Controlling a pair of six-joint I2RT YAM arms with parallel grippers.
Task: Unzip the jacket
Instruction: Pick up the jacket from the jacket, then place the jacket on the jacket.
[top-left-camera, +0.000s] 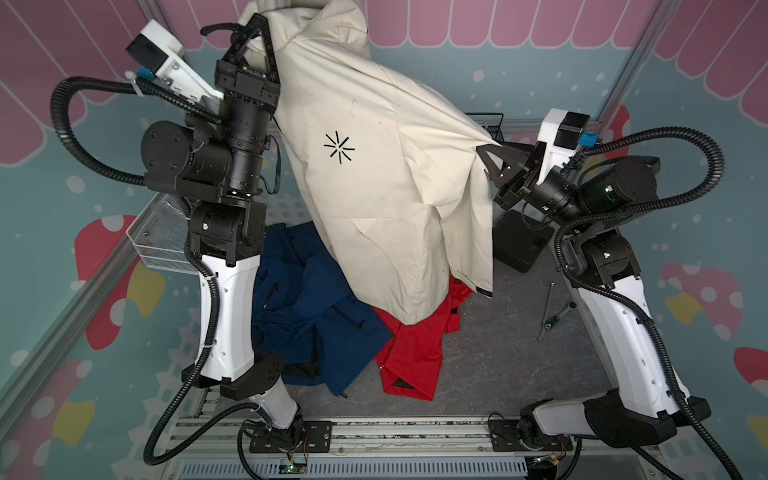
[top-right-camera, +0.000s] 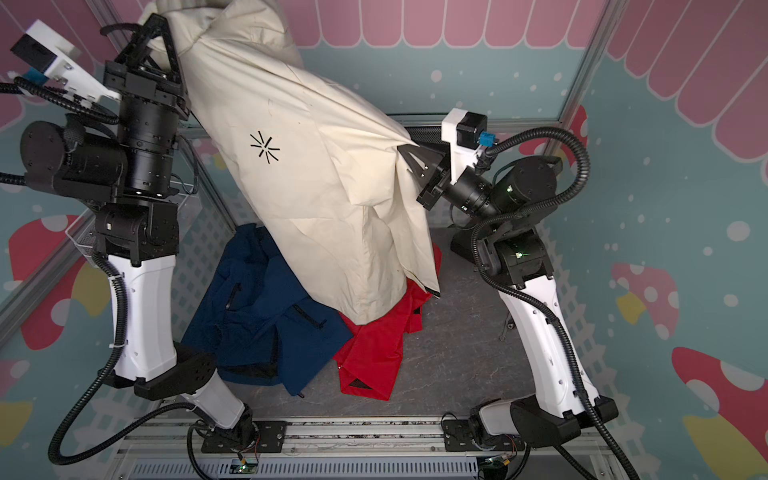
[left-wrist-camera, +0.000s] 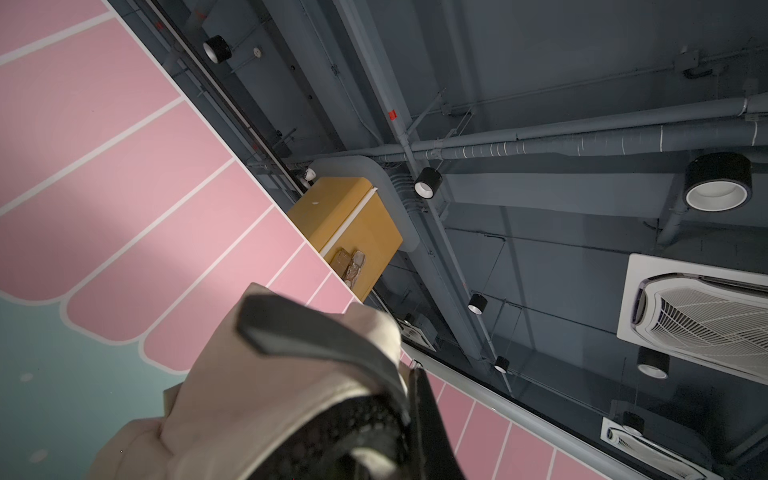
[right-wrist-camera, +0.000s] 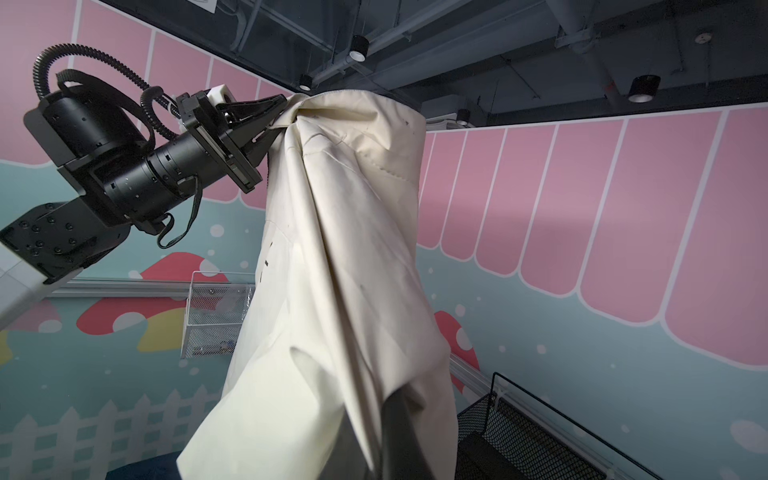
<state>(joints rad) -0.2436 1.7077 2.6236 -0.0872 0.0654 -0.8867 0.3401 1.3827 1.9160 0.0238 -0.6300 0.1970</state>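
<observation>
Hanging garment: cream jacket (top-left-camera: 374, 187), smooth matte woven cloth with a black starburst mark, draped in long folds between both arms; its hem rests on the heap below.
Left gripper (right-wrist-camera: 284, 104): black triangular fingers pressed together on a bunched, twisted top corner, held high.
Right gripper (top-left-camera: 484, 153): pinching a pulled-out peak of the cream cloth at mid-height.
Beneath: blue jacket (top-left-camera: 299, 307) and red jacket (top-left-camera: 419, 349), crumpled on the grey marbled table (top-left-camera: 507, 357).
Zip state: cannot tell.

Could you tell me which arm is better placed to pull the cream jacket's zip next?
Probably right: the right end effector grips the cream jacket at an edge midway down, while the left end effector holds its top high.
</observation>
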